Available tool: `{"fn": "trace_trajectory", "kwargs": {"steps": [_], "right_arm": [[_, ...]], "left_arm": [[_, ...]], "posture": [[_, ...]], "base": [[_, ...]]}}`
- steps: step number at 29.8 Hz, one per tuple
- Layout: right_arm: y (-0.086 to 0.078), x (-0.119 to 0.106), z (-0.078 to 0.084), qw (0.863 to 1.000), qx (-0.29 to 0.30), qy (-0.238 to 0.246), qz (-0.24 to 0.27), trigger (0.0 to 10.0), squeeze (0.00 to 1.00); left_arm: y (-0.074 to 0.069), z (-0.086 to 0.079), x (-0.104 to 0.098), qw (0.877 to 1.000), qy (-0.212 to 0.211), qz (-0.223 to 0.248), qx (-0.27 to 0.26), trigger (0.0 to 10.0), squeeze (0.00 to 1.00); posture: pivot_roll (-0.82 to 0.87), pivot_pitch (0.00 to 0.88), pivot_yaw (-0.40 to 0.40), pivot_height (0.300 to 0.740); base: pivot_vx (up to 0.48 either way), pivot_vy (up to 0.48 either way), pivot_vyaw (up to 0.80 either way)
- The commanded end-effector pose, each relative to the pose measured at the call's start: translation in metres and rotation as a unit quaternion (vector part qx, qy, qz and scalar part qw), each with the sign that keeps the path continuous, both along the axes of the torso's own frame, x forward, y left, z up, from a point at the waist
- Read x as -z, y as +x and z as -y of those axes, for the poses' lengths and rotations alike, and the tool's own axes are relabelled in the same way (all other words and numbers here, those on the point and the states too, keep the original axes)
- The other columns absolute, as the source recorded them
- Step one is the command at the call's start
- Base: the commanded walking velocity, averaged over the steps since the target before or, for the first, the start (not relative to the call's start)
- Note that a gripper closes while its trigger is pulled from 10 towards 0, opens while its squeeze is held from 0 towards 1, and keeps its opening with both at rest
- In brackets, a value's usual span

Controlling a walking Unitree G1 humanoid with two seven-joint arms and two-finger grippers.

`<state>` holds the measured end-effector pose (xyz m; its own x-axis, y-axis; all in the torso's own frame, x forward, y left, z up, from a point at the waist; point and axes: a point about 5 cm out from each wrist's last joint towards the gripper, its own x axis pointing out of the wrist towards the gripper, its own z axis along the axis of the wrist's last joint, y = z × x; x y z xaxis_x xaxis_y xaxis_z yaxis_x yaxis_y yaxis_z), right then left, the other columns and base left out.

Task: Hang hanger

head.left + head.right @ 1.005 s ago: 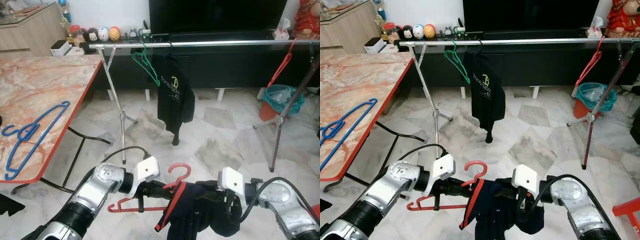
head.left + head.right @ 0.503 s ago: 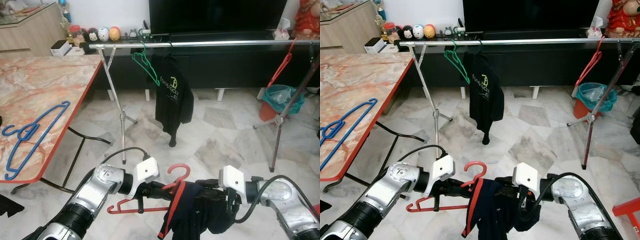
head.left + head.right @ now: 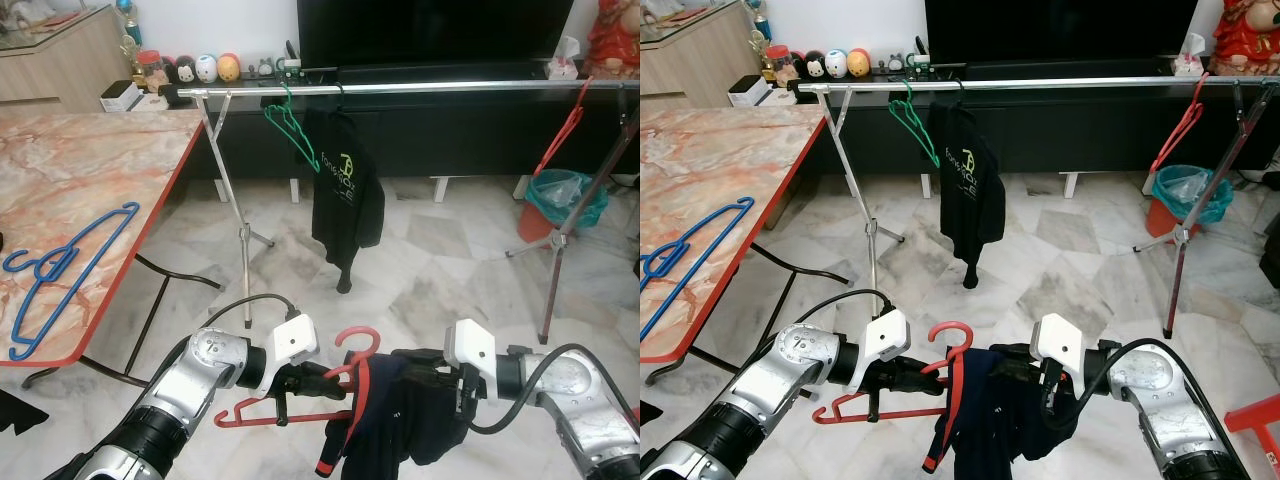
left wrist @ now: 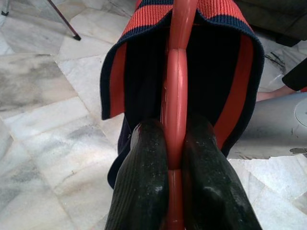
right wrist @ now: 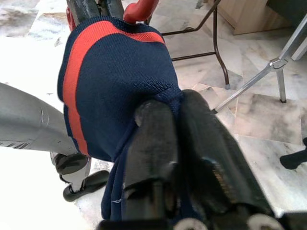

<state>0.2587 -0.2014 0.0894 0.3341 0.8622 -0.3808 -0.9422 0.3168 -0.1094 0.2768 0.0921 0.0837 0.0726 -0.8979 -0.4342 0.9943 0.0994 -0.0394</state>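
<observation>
A blue plastic hanger (image 3: 60, 272) lies flat on the red-edged marble-patterned surface (image 3: 90, 170); a metal garment rack (image 3: 400, 88) stands on the grey marble floor (image 3: 420, 270).

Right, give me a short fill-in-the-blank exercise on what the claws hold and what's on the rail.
1. The left claw is shut on the ____ hanger.
2. The right claw grips a navy garment with an ____ stripe.
3. On the metal rail a black shirt hangs beside an empty ____ hanger.

Missing words: red; orange; green
</observation>
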Motion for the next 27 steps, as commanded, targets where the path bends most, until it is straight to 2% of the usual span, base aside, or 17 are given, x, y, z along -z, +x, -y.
{"fn": "trace_trajectory", "kwargs": {"steps": [1,7,13,27], "right_arm": [[0.004,-0.012,-0.004,1.000,-0.007,0.016,0.024,0.0,0.00],[0.002,-0.010,-0.004,1.000,-0.008,0.016,0.016,0.0,0.00],[-0.002,-0.002,0.000,1.000,-0.004,-0.004,0.005,0.0,0.00],[-0.005,0.004,0.012,0.999,0.019,-0.027,-0.004,0.0,0.00]], "left_arm": [[-0.002,-0.001,0.001,1.000,0.007,0.001,0.007,10.0,0.00],[-0.002,-0.002,0.001,1.000,0.008,0.001,0.006,10.0,0.00],[0.000,-0.004,-0.001,1.000,0.012,0.008,0.005,10.0,0.00],[0.003,-0.021,-0.007,1.000,0.019,0.013,-0.003,10.0,0.00]], "posture": [[-0.07,0.000,0.042,0.740],[-0.07,0.000,0.043,0.740],[-0.07,0.000,0.043,0.740],[-0.06,0.000,0.043,0.740]], "base": [[0.000,0.000,0.00],[0.000,0.000,0.00],[0.000,0.000,0.00],[0.000,0.000,0.00]]}}
